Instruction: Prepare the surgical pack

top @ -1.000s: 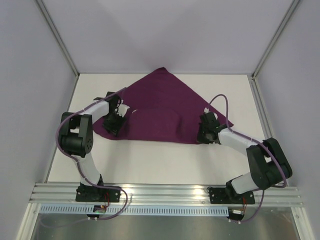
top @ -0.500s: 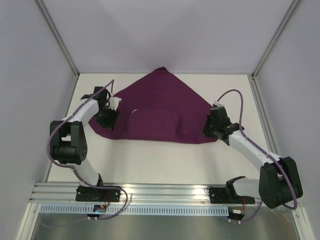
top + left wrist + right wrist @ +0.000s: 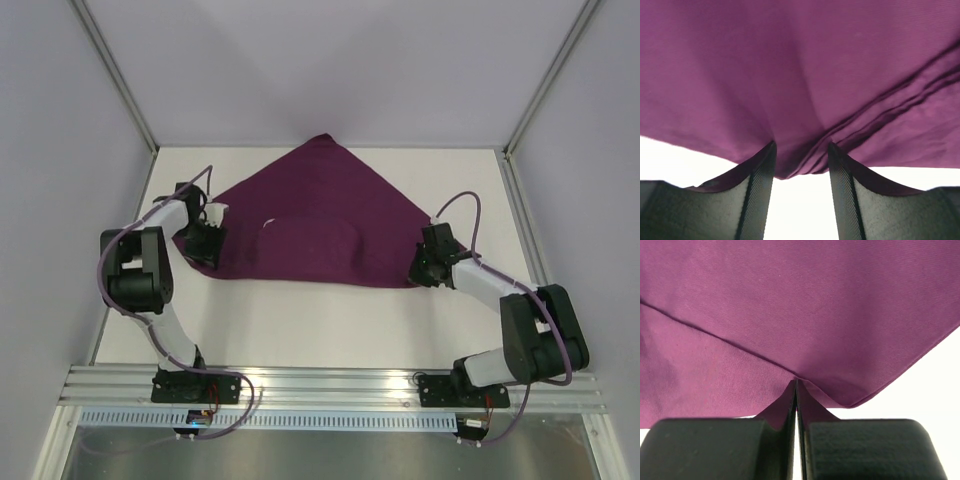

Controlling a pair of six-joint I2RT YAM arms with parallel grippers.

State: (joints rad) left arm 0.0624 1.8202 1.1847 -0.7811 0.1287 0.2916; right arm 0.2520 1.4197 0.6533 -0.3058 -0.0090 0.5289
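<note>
Currently the large deep-purple fabric cloth lies on the white tabletop as a broad triangle. Its apex points to 12 o'clock and its long straight edge runs along the 6 o'clock side. A rounded fold outline shows near the cloth's centre.

End effector status:
- The left end effector sits at the cloth's 9 o'clock corner. Its jaws stand roughly half apart, with a bunched fold of the cloth gathered between them. Pleats converge on the gap, but the jaws do not grip the fabric.
- The right end effector sits at the cloth's 4 o'clock corner. Its jaws are fully closed, pinching a thin ridge of the cloth just inside the edge.

Task progress (judgement):
- No tray, instruments, gauze or packets are visible in any view. If they are present, they are under the cloth, which cannot be confirmed.
- Wrapping appears partly done, since the cloth is already folded over itself.
- Both side corners have a gripper at them, which suggests the next step is to fold them inward toward the centre.
- The side folds and the final closing of the pack are not yet done.
</note>
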